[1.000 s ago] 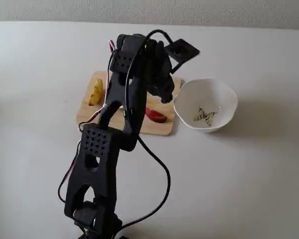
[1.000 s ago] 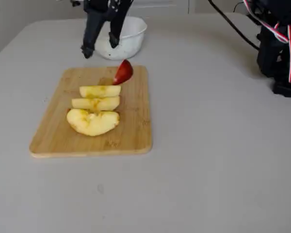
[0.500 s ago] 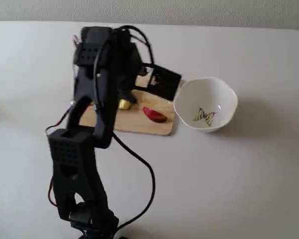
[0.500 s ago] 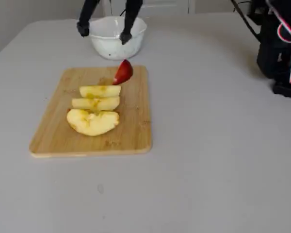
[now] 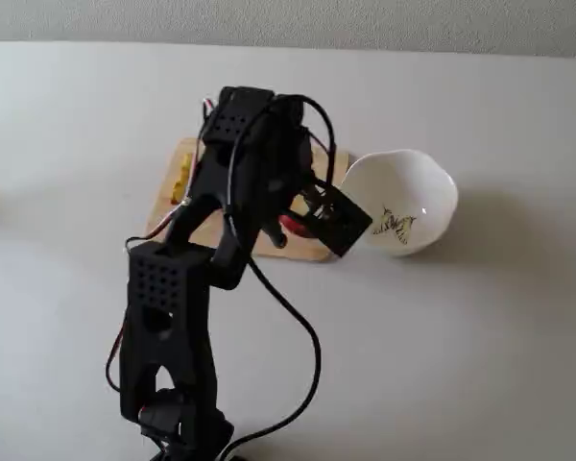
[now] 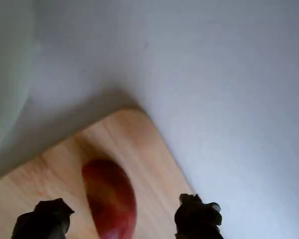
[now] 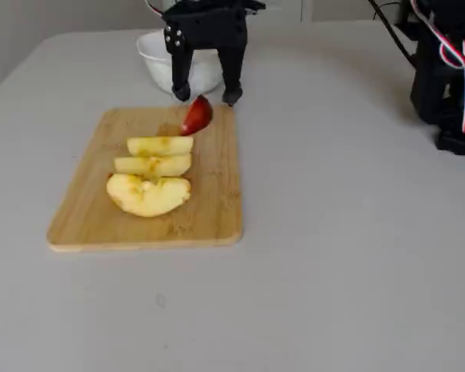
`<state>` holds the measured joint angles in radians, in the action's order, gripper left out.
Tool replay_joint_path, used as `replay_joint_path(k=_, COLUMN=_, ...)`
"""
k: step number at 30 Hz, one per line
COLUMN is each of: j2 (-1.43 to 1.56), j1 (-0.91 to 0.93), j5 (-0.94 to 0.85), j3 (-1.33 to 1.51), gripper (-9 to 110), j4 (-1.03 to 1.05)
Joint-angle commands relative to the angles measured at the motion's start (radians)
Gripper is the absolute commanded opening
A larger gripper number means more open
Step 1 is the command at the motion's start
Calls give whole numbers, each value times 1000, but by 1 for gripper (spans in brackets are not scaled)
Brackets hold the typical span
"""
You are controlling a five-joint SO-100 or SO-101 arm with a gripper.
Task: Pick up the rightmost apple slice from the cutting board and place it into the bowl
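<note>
A pale grey desk (image 7: 333,256) carries everything. On it lies the landmark, a light tan rectangular wooden cutting board with rounded corners (image 7: 93,217). A black robot arm (image 5: 173,317) reaches over the board. Just beyond the board's far edge, in a fixed view, stands a glossy white bowl with a wavy rim and a butterfly print inside (image 5: 432,192). Three pale yellow wedges (image 7: 151,174) lie stacked mid-board. The target, a small crescent apple slice with red skin (image 7: 196,115), sits apart from them near the board's far corner, closest to the bowl. The black two-finger pincer (image 7: 206,95) hovers directly above that slice, fingers spread wide to either side of it, gripping nothing. In the wrist view the slice (image 6: 109,196) lies between the two fingertips. The curved, glossy skin could likely slip sideways when squeezed, or a fingertip might catch the board first.
</note>
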<state>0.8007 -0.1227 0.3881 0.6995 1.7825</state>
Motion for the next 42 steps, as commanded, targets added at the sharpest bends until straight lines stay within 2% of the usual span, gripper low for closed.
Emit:
replay_joint_path(k=1, j2=-28, j1=15, j5=-18, j3=-100, gripper=24, j4=32)
replay_joint_path(k=19, j2=-57, j1=-63, j5=-69, j3=-192, gripper=24, j4=35)
replay_joint_path(k=28, j2=-112, j1=-51, j5=-78, j3=-219, gripper=0, j4=34)
replay_joint_path(k=37, j2=-124, j1=-60, j5=-95, j3=-261, gripper=0, j4=35)
replay_joint_path(k=42, j2=-8, j1=-86, j5=-120, j3=-276, gripper=0, j4=35)
